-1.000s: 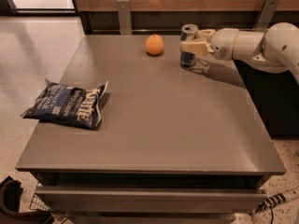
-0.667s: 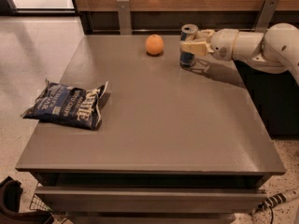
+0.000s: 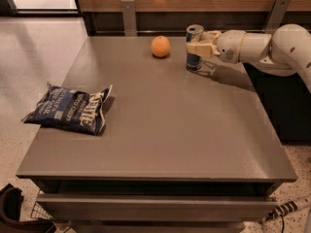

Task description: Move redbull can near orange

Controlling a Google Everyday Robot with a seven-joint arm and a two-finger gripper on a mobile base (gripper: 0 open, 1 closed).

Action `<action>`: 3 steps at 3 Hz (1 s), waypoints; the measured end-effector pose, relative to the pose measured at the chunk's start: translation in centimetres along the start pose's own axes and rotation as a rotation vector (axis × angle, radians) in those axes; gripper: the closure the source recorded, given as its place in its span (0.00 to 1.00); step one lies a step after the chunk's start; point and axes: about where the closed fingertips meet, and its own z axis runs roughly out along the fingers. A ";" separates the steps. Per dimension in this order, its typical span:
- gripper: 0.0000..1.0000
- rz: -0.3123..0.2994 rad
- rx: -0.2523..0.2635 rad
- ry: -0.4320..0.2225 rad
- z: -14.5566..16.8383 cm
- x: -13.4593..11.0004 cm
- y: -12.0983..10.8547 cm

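Camera view is showing the slim blue-and-silver metal redbull can (image 3: 194,62) standing upright near the far edge of the grey tabletop (image 3: 160,144), toward its far right corner. The white arm's gripper (image 3: 195,47) is reaching in from the right edge. Its jaws are opening around the can's middle and appear to be releasing it. Whether the can's base is touching the tabletop I cannot tell. The small round orange fruit (image 3: 161,46) is lying to the left of the can along the same far edge, near but apart. The coming move is therefore looking like a release with the can's long axis kept vertical. Nothing is standing between the two. The crumpled dark blue chip bag (image 3: 68,109) is resting well apart, by the left edge.
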 end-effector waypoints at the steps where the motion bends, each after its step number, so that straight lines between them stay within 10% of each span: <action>1: 0.28 0.000 -0.005 -0.001 0.3 0.0 0.2; 3: 0.00 0.001 -0.013 -0.002 0.8 0.0 0.4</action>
